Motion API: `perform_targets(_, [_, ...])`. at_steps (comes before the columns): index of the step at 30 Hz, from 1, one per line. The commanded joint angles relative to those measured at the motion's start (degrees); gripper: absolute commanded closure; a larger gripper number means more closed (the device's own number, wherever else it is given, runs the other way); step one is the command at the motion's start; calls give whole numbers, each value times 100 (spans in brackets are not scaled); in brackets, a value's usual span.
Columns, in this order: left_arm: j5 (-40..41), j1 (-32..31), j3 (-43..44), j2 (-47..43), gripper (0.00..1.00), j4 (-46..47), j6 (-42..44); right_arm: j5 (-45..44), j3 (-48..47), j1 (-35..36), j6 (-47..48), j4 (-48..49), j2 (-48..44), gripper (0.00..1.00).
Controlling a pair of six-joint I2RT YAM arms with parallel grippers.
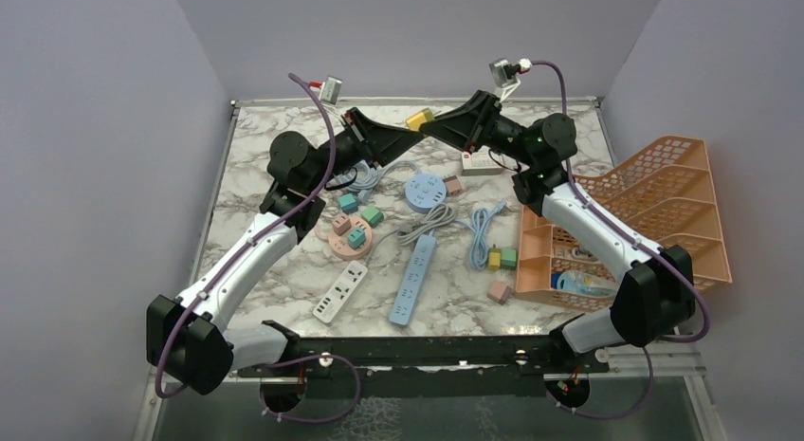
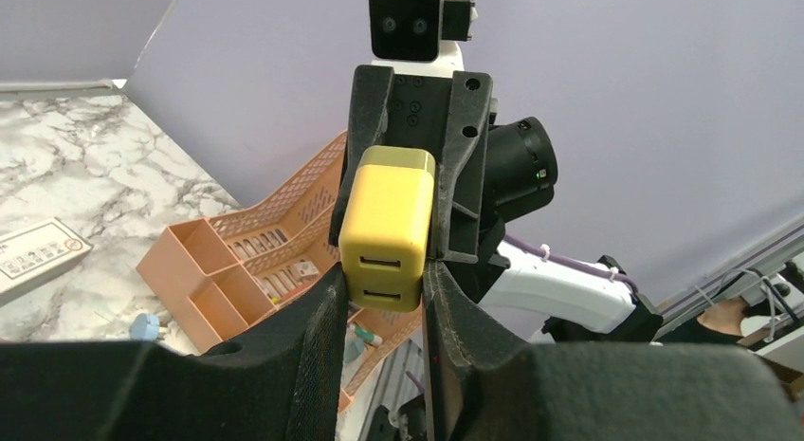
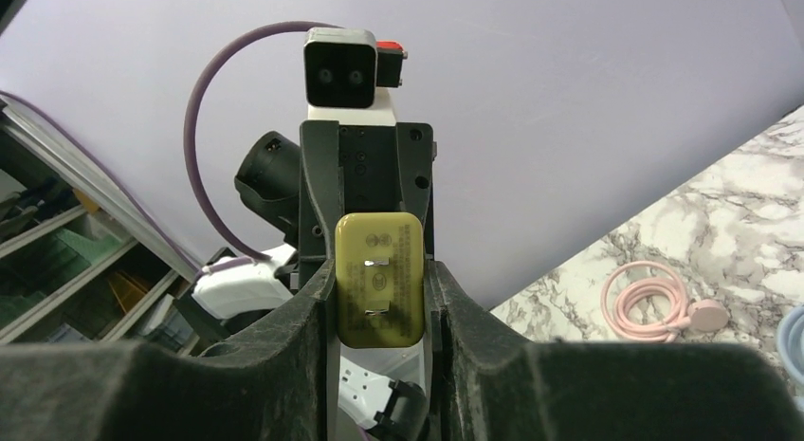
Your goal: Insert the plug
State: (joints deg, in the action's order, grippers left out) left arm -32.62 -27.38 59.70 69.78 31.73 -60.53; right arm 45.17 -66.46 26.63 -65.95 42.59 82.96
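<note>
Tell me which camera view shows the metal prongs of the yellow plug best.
The right wrist view: the yellow plug faces it, both flat prongs visible. The left wrist view shows its USB-port end; the top view shows only a small yellow patch.

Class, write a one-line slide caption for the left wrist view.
Left gripper and right gripper both clamp the yellow plug, USB ports facing the camera.

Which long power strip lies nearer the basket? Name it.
The blue strip; the white strip lies left of it, farther from the basket.
</note>
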Motion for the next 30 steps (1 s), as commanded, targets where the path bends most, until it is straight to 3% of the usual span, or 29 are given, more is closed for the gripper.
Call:
perform_targets(1, [-16, -34, 278, 88, 95, 264, 498, 126, -45, 120, -85, 68, 8, 67])
perform_targets(2, [-58, -19, 274, 89, 100, 264, 582, 34, -12, 123, -72, 1, -46, 61])
perform_targets(6, [-420, 106, 169, 27, 100, 255, 842, -422, 152, 114, 213, -389, -324, 43])
perform_targets(12, [-1183, 395, -52, -177, 100, 246, 946, -492, 178, 106, 434, -720, -452, 43])
perform_targets(17, [-1379, 485, -146, -249, 100, 238, 827, -316, 179, 92, 436, -683, -426, 52])
perform_targets(21, [-1388, 490, -78, -212, 100, 238, 775, -237, 93, 82, 415, -813, -348, 73])
perform_targets(22, [-1382, 488, -39, -180, 97, 238, 723, -222, 90, 83, 402, -784, -324, 79])
perform_targets(24, [-1305, 490, 23, -103, 76, 231, 566, -179, 91, 83, 378, -668, -280, 87])
perform_targets(26, [-1135, 488, 29, -56, 62, 237, 365, -164, 104, 87, 336, -547, -248, 89])
perform_targets(30, [-980, 477, 122, 86, 58, 238, 221, -97, 169, 87, 223, -277, -186, 89])
